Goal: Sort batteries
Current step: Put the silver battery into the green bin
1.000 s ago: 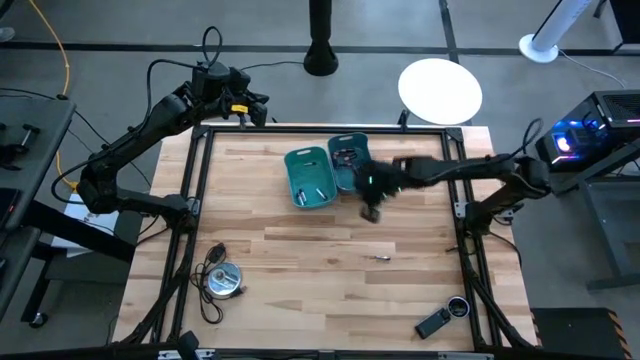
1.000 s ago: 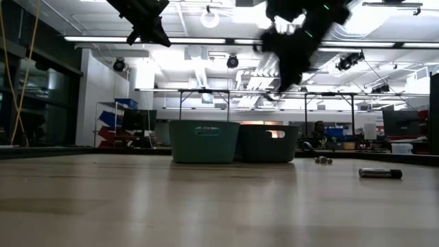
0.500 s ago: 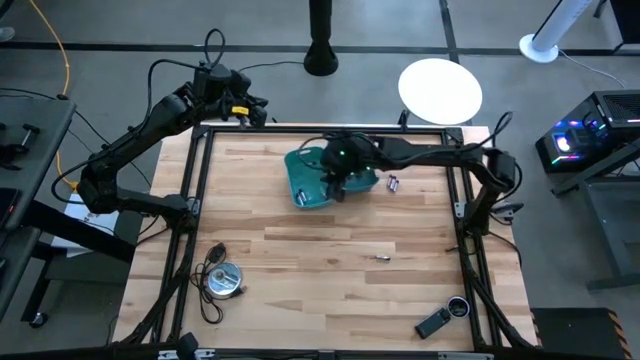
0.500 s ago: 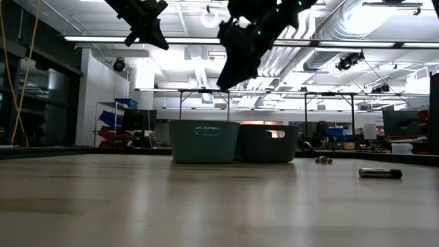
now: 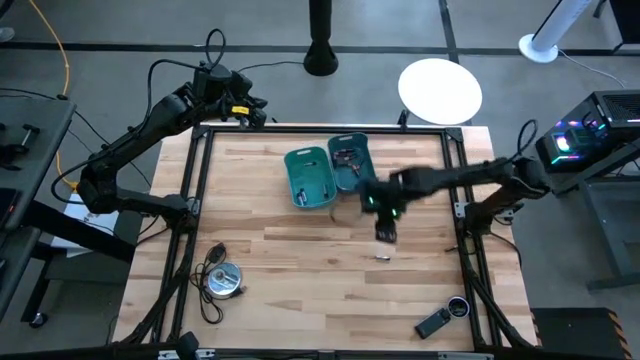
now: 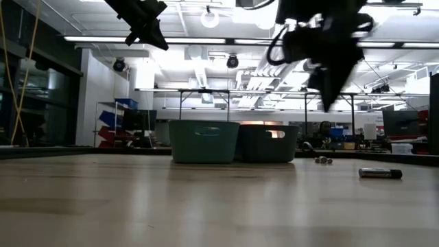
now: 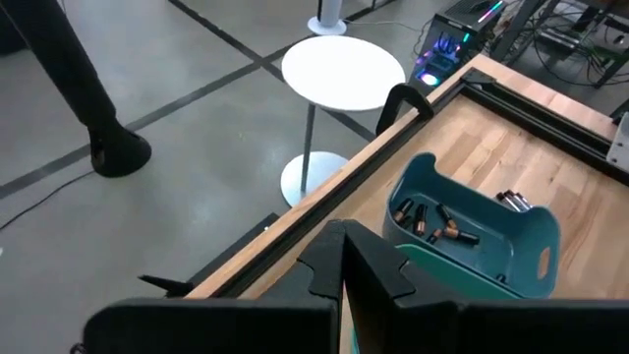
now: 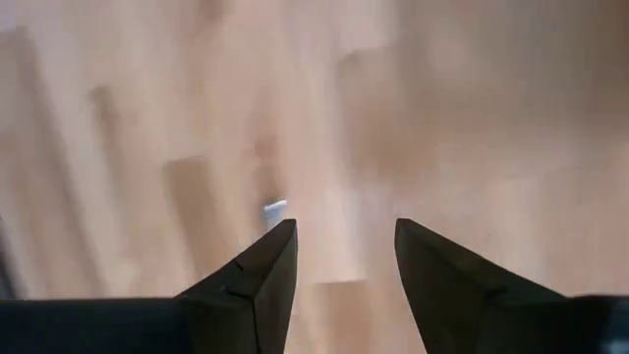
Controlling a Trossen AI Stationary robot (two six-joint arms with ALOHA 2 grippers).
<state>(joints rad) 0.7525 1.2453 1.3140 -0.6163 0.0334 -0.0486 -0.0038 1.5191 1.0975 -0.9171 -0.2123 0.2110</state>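
Above the pale wooden table [image 5: 300, 260] I am hanging my right gripper [image 8: 339, 261] with its dark fingers [image 8: 257, 270] spread apart and empty, while a small silvery cylindrical battery [image 5: 381, 257] is lying on the boards just beyond it.

2 bins [image 5: 326, 175] side by side; batteries [image 7: 432, 221] inside.

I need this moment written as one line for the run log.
right hand: open, empty, above table | lone battery: on wood, near it | left hand: shut, parked at far-left corner
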